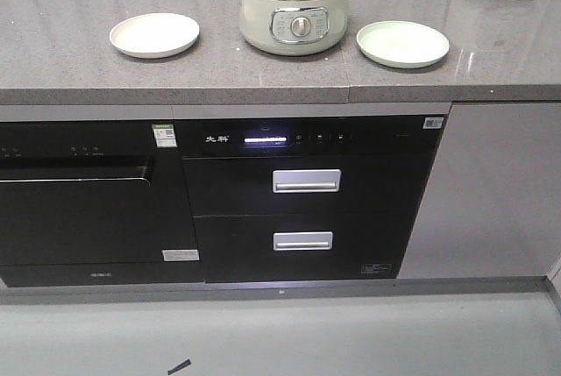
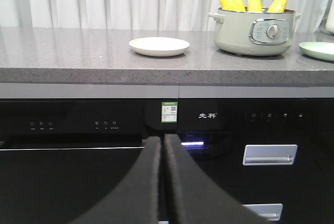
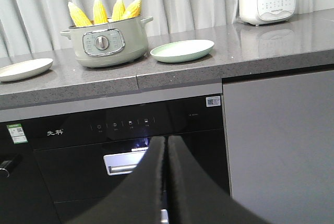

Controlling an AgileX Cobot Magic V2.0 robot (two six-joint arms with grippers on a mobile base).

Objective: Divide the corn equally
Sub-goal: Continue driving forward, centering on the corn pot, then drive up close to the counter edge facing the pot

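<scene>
Left wrist-mounted: green QR label (image 2: 168,111), 4 corn (image 2: 254,0); left gripper (image 2: 163,139), right gripper (image 3: 166,140) closed.

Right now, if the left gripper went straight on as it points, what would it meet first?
The left gripper would likely meet the black appliance front under the countertop, below the green sticker; depth is unclear.

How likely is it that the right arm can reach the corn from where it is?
Probably yes: the corn stands uncovered in the lidless pot with nothing blocking it, though the right gripper sits shut, below the counter.
</scene>
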